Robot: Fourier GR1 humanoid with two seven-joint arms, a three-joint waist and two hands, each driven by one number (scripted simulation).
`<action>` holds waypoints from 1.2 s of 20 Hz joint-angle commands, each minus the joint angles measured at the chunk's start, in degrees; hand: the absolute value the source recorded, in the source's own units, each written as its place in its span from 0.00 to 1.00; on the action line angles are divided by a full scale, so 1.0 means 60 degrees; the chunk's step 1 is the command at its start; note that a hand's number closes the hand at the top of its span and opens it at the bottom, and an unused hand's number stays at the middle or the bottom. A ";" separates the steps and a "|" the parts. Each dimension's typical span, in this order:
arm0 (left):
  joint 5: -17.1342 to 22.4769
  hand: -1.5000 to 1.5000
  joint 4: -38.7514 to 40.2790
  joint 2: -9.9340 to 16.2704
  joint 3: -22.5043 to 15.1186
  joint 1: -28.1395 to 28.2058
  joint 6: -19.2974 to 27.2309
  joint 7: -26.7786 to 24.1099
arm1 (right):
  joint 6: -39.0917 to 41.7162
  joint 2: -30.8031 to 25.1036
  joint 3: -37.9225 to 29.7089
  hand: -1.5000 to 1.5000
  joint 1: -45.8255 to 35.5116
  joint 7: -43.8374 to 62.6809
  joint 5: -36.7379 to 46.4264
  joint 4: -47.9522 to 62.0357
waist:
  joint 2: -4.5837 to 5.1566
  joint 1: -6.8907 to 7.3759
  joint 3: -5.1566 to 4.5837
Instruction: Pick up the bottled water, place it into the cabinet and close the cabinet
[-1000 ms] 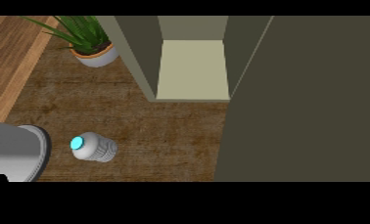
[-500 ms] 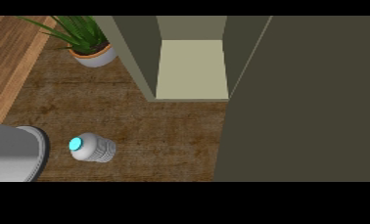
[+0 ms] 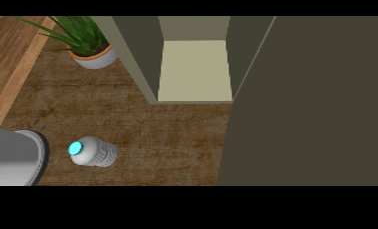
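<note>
Head view: bottled water (image 3: 93,151) unmoved vs. earlier, cabinet (image 3: 193,70) open, grey rounded object lower-left, fingers unseen.

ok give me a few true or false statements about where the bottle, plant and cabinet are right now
1. The water bottle stands on the counter, outside the cabinet. True.
2. The cabinet is closed. False: it stands open, its pale shelf in view and its door swung out at the right.
3. A hand is curled round the bottle. False: no hand shows, only a grey rounded object at the left edge beside the bottle.
4. The potted plant sits left of the cabinet. True.
5. The bottle's cap is red. False: it is light blue.
</note>
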 commanded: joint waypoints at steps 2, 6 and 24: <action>-0.0438 0.00 -0.1034 0.0000 0.1033 -0.0169 -0.0459 0.0868 | -0.0313 -0.0172 0.0626 0.00 -0.0042 0.0468 0.1333 -0.0762 | 0.0011 -0.0020 -0.0005; -0.0363 0.00 -0.0062 0.0000 0.1221 -0.0943 0.0116 0.1227 | -0.0679 -0.0213 0.0916 0.00 -0.0073 0.0527 0.1651 -0.0790 | 0.0000 -0.0001 -0.0010; 0.3434 0.00 0.2939 0.0873 0.4097 -0.3279 0.0412 0.0472 | -0.1628 -0.0623 0.1275 0.00 -0.0826 0.1051 0.1766 -0.0712 | -0.0043 0.0093 -0.0040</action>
